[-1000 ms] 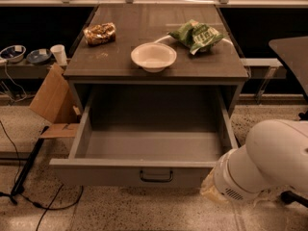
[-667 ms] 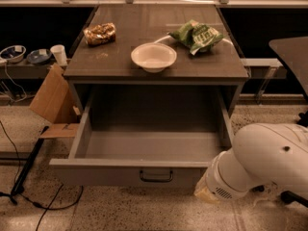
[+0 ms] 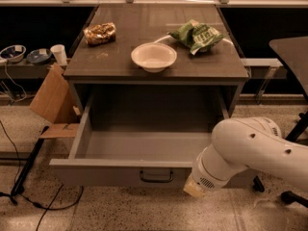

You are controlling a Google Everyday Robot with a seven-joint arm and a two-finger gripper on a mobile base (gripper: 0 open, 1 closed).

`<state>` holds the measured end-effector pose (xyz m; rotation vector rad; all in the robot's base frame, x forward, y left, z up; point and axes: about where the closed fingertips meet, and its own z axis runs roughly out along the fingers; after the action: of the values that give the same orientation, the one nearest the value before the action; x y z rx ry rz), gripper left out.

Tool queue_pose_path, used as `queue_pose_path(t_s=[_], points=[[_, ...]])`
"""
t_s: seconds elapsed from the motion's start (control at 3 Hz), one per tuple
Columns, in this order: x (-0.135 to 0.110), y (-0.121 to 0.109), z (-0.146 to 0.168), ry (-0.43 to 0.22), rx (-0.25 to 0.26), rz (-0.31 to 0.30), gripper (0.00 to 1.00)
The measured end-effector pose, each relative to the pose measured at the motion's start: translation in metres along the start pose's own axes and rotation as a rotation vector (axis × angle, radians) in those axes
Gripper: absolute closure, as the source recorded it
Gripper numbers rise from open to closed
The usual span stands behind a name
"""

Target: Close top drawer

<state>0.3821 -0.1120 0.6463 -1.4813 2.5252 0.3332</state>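
Observation:
The top drawer [image 3: 110,171] is a wide, deep grey drawer, pulled far out of the cabinet, and its inside looks empty. Its flat front panel carries a small dark handle [image 3: 156,177] at the centre. My white arm [image 3: 250,150] reaches in from the lower right. Its lower end [image 3: 196,187] overlaps the right end of the drawer front, to the right of the handle. My gripper's tan tip shows at the arm's lower end.
On the cabinet top [image 3: 125,37] lie a white bowl [image 3: 154,57], a green bag [image 3: 196,34] and a brown snack bag [image 3: 100,33]. A cardboard piece [image 3: 52,100] leans at the left, with cables [image 3: 29,177] on the floor. A dark table [image 3: 291,49] and chair legs stand at the right.
My arm has moved left, and its lower end now covers more of the right end of the drawer front. The drawer has stayed open in the same place.

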Motion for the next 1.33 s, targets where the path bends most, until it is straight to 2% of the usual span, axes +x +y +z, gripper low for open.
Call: queue_pose_path(t_s=[0.33, 0.67, 1.0, 1.33], points=[[-0.01, -0.007, 0.009, 0.013, 0.001, -0.012, 1.0], [-0.024, -0.02, 0.011, 0.03, 0.035, -0.023, 1.0], [-0.023, -0.019, 0.011, 0.03, 0.035, -0.023, 1.0], [-0.035, -0.035, 0.014, 0.037, 0.061, -0.033, 1.0]])
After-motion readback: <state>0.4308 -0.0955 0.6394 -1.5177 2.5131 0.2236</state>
